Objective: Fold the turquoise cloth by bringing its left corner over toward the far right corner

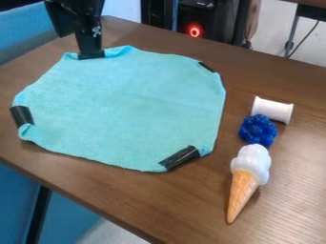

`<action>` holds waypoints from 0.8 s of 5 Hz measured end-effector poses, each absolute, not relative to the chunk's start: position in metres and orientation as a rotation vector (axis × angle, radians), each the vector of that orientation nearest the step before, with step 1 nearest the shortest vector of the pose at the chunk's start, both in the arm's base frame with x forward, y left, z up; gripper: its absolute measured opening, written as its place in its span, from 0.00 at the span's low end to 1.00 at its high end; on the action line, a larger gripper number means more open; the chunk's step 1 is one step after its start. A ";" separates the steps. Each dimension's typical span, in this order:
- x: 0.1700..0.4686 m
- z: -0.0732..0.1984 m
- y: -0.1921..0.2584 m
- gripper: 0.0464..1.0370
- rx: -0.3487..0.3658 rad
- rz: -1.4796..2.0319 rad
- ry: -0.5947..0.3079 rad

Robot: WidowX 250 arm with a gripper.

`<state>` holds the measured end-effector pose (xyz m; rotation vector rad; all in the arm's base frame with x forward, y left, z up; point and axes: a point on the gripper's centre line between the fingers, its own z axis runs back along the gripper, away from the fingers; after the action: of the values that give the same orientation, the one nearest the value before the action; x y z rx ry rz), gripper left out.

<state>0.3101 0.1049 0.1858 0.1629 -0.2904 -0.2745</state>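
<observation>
Cloth (127,105) first, since it takes up most of the desk (127,202): light blue-green, spread mostly flat, with its corners tucked or bunched so the outline is more like a rough octagon. Black strips sit at four corners: far right (206,67), near right (180,157), left and far left. The gripper (90,54) is raised well above the table, in line with the cloth's far left corner in this view, where the fabric is a bit rumpled. Honestly can't tell if it's clamped on that corner, pinched together or apart, there's too much black on black there.

Off the right side of the cloth there's a little row: white spool (272,110), dark blue berry cluster (258,130), then a toy ice cream cone (247,174) lying with its tip toward the near edge. They're bunched close, maybe touching.

What could go wrong, imo: if the grip only catches the corner's thin rim, it could slip out as soon as there's any pull. A hard tug could drag the whole cloth instead of just that corner, adding wrinkles. And if it got dragged right, it could bump the spool or cone, and both look like they'd roll pretty easily.
</observation>
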 end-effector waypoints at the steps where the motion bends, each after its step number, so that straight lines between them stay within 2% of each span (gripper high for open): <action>1: 0.310 0.176 0.105 0.96 0.144 -0.263 -0.265; 2: 0.305 0.167 0.107 0.96 0.118 -0.175 -0.272; 4: 0.288 0.168 0.122 0.96 0.085 0.059 -0.403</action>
<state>0.2881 0.1217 0.1676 0.0852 -0.4028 0.0593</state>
